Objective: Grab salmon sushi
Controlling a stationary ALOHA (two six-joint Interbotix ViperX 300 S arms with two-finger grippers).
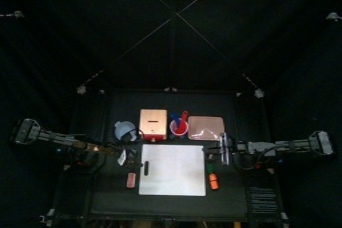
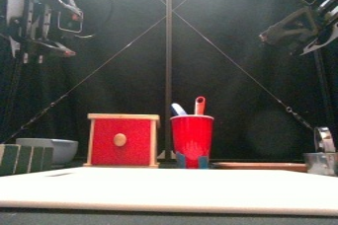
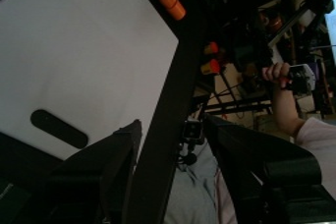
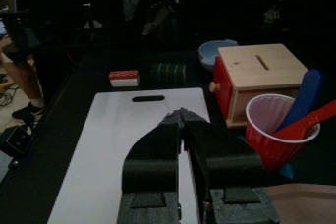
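At the left of the table, seeing the left gripper [image 3: 171, 126] hanging over the black top, jaws wide apart, gripping nothing. Past those jaws, looking out of the pen at a person's hand [image 3: 280, 75] holding up a small thing.

Next to it, finding the salmon sushi [image 1: 130, 179] lying on the bare table [image 1: 100, 187], just beside the left edge of the white board [image 1: 174, 169], near the front, with no gripper touching it. Showing red on top and white below in the right wrist view.

Behind, at the back left, spotting a blue bowl [image 1: 127, 129].

In the middle, looking at the white board lying flat, with a dark slot near one end.

Behind the board, seeing a red box [image 2: 123, 140] with wooden edges, and right beside it a red cup [image 2: 192, 140] holding a red stick and a blue one.

Right of the board, noticing a longer orange piece [image 1: 213, 183] lying near the front corner.

At the right, seeing the right gripper [image 4: 186, 120] pointing over the board's end, jaws pressed together with nothing between them.
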